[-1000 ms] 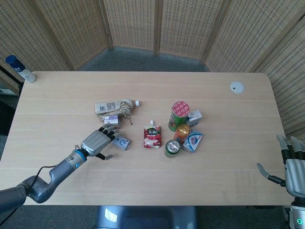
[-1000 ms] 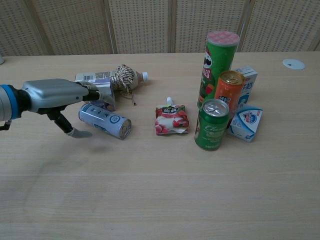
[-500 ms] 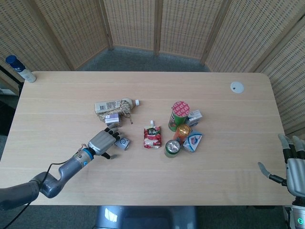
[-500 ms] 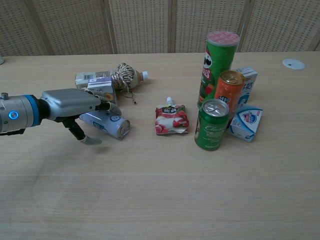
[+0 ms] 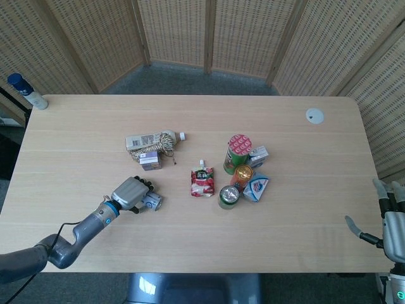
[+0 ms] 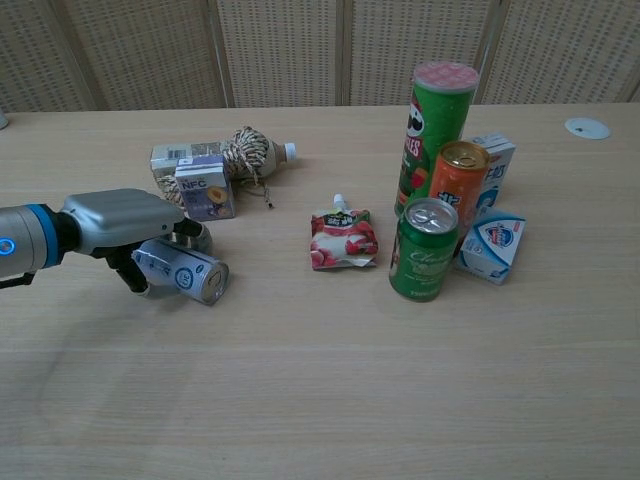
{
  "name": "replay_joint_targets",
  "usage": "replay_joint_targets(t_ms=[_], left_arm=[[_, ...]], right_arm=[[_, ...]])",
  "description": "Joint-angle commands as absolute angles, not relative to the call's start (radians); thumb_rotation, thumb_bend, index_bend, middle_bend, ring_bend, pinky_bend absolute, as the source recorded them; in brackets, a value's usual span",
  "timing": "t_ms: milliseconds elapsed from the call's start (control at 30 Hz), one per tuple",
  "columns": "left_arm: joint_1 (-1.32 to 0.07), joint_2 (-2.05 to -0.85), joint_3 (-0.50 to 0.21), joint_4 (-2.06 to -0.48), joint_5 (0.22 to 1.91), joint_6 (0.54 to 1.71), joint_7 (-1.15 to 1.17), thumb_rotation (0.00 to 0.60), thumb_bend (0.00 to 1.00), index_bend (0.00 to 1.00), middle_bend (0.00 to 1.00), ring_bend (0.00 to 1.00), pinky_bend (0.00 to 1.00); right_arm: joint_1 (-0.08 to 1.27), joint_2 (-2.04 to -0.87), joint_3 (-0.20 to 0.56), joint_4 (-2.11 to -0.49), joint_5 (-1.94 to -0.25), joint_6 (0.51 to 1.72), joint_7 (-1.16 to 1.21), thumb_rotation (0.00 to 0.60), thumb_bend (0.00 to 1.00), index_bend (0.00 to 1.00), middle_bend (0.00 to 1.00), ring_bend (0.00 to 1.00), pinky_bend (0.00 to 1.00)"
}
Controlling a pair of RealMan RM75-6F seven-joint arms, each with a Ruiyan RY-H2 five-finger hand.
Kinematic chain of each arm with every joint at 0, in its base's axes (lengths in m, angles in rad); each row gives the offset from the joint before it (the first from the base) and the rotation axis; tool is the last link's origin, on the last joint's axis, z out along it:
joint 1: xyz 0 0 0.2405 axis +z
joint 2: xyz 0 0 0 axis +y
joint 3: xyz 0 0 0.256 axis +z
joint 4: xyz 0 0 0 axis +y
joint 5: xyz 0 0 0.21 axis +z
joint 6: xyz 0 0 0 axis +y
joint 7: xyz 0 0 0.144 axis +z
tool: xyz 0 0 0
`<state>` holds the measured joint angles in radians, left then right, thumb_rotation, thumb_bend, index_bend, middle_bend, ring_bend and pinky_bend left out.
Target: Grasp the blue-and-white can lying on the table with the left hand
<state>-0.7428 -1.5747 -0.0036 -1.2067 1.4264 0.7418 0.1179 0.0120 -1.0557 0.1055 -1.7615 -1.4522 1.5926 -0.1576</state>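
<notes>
Fingers (image 6: 190, 236) of the left hand (image 6: 120, 225) curl around the can (image 6: 185, 274), lying near-left on the table (image 6: 320, 400). Right hand (image 5: 392, 221) spreads empty at the right edge. Farther off stands a small carton (image 6: 205, 187).

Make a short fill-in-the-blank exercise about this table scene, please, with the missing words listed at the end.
1. The left hand grips the blue-and-white ____, which lies on its side.
2. The red pouch lies between that can and the ____ can standing in front of the orange can.
3. The tallest thing on the table is the green ____ with a pink lid.
4. The right hand, at the table's edge, holds ____.

Missing words: can; green; tube; nothing
</notes>
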Motion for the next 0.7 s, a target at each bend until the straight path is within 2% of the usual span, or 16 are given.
replay_joint_targets(t_ms=[33, 100, 300, 533, 700], left_arm=[[-0.735, -1.570, 0.000, -1.214, 1.418, 0.748, 0.119, 0.577, 0.41, 0.36, 0.39, 0.37, 0.37], [-0.730, -1.569, 0.002, -1.216, 1.415, 0.756, 0.123, 0.598, 0.43, 0.39, 0.41, 0.40, 0.41], [-0.720, -1.571, 0.005, -1.223, 1.409, 0.777, 0.142, 0.600, 0.43, 0.48, 0.50, 0.49, 0.50], [-0.708, -1.549, -0.017, -1.275, 1.393, 0.814, 0.113, 0.600, 0.44, 0.51, 0.53, 0.52, 0.54], [-0.697, -1.480, -0.046, -1.355, 1.393, 0.874, 0.112, 0.600, 0.43, 0.51, 0.54, 0.52, 0.56]], right_arm=[[0.011, -1.055, 0.104, -1.762, -1.456, 1.594, -0.158, 0.208, 0.27, 0.00, 0.14, 0.00, 0.00], [0.010, -1.055, 0.104, -1.763, -1.460, 1.596, -0.158, 0.209, 0.27, 0.00, 0.14, 0.00, 0.00], [0.010, -1.057, 0.104, -1.766, -1.465, 1.596, -0.160, 0.210, 0.27, 0.00, 0.14, 0.00, 0.00], [0.008, -1.056, 0.104, -1.768, -1.471, 1.599, -0.158, 0.209, 0.27, 0.00, 0.15, 0.00, 0.00], [0.007, -1.059, 0.102, -1.760, -1.480, 1.601, -0.148, 0.208, 0.27, 0.00, 0.14, 0.00, 0.00]])
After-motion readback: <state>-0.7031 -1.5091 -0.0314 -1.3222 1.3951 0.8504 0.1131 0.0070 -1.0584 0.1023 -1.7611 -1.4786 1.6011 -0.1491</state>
